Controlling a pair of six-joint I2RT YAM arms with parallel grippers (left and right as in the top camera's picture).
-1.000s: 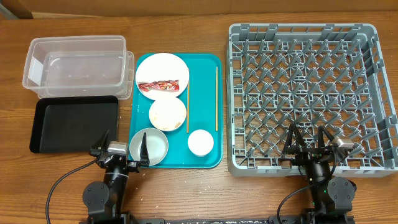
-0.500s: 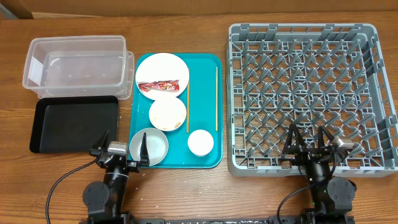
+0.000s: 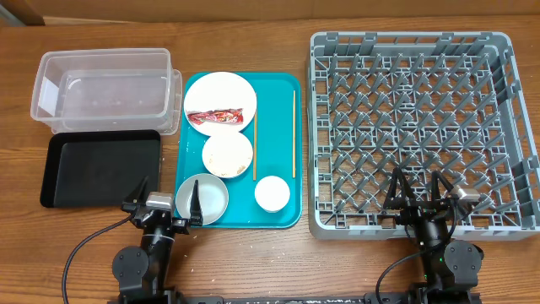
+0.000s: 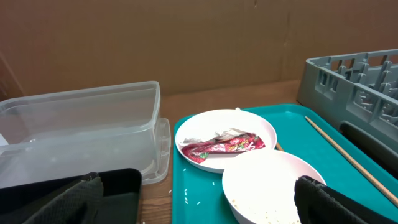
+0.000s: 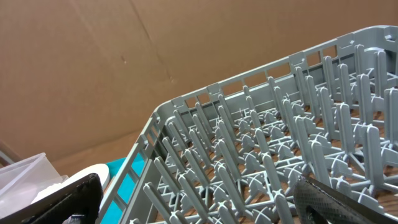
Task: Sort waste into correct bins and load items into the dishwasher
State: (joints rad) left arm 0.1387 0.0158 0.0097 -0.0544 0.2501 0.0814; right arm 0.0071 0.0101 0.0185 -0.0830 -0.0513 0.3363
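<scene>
Grey dish rack (image 3: 409, 39) at right, teal tray (image 3: 274, 127) in the middle, both bins at left on the tabletop (image 3: 253, 257).
The clear tub (image 3: 101, 55) sits behind the black tray (image 3: 101, 169). The teal tray carries a plate (image 3: 221, 91) with the red wrapper (image 3: 221, 116) on it, 2 bowls (image 3: 227, 154), a cup (image 3: 272, 193) and 2 chopsticks (image 3: 294, 133). The left fingers (image 3: 196, 205) are spread by the near bowl and the right fingers (image 3: 396, 187) are spread at the rack's near wall. Neither pair holds anything.

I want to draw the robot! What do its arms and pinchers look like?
Both arms are black, with chunky round joints. The left gripper and right gripper each have two thin, dark fingers. A small silvery box sits by each wrist, and a thin black cable loops out near each arm's base.
</scene>
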